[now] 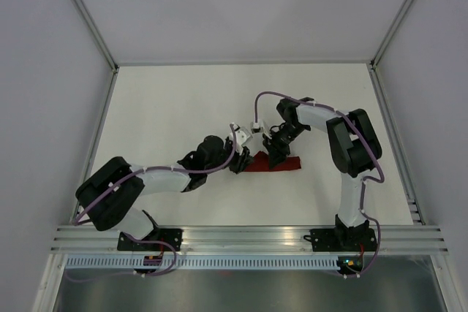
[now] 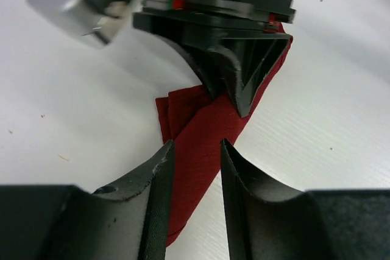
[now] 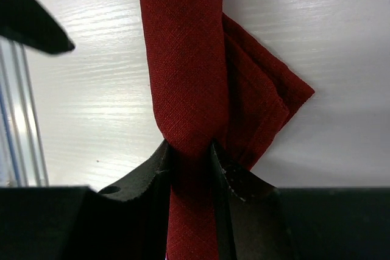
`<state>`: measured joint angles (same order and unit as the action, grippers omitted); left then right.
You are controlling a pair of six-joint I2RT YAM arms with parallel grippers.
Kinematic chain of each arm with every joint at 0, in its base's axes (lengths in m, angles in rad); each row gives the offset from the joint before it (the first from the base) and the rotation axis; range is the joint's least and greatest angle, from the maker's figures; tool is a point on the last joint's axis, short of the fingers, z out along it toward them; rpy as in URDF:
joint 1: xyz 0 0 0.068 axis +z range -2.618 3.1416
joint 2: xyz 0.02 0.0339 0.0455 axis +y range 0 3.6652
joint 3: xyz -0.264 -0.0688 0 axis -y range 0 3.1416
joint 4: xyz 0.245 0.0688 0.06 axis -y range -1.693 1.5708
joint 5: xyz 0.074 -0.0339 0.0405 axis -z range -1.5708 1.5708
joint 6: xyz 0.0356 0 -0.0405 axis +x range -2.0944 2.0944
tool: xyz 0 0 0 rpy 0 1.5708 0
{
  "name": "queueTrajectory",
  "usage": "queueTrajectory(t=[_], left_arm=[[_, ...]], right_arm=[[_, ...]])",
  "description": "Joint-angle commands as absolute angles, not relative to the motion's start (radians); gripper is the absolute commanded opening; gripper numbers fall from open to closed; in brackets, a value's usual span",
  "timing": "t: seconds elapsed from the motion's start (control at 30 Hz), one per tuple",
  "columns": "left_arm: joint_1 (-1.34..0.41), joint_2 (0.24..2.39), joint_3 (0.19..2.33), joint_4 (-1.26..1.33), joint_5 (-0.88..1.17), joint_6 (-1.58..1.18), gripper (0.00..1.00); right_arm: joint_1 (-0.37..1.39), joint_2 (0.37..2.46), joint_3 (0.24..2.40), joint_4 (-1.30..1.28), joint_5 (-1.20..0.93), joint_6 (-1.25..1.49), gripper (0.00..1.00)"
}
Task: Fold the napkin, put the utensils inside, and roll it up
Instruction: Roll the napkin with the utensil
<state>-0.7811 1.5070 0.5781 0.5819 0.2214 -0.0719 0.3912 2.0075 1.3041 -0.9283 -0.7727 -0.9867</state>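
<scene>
The dark red napkin (image 1: 289,165) lies as a tight long roll on the white table, with a loose folded corner (image 3: 268,98) sticking out beside it. My right gripper (image 1: 276,157) is shut on the roll (image 3: 183,59), its jaws pinching it from both sides (image 3: 190,150). My left gripper (image 1: 240,162) is at the roll's left end; its jaws are open and are above the cloth (image 2: 198,132). The right gripper's fingers (image 2: 241,83) press on the roll just beyond. The fork is hidden; no teal handle shows.
The white table (image 1: 183,100) is boxed in by white walls with metal corner posts. An aluminium rail (image 1: 248,237) runs along the near edge, where both arm bases are bolted. The left gripper's fingertips (image 3: 36,28) show at the top left of the right wrist view.
</scene>
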Motion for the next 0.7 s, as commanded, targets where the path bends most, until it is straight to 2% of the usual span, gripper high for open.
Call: queueTrajectory(t=[0.0, 0.27, 0.67], left_arm=[[-0.894, 1.476, 0.577, 0.664, -0.041, 0.118, 0.41], [-1.075, 1.613, 0.696, 0.575, -0.224, 0.395, 0.44], [-1.157, 1.756, 0.755, 0.548, -0.262, 0.549, 0.52]], right_arm=[[0.382, 2.163, 1.35, -1.103, -0.707, -1.083, 0.27], [0.356, 2.325, 1.545, -1.267, -0.741, -1.106, 0.27], [0.347, 2.39, 1.611, -1.281, -0.73, -1.068, 0.27]])
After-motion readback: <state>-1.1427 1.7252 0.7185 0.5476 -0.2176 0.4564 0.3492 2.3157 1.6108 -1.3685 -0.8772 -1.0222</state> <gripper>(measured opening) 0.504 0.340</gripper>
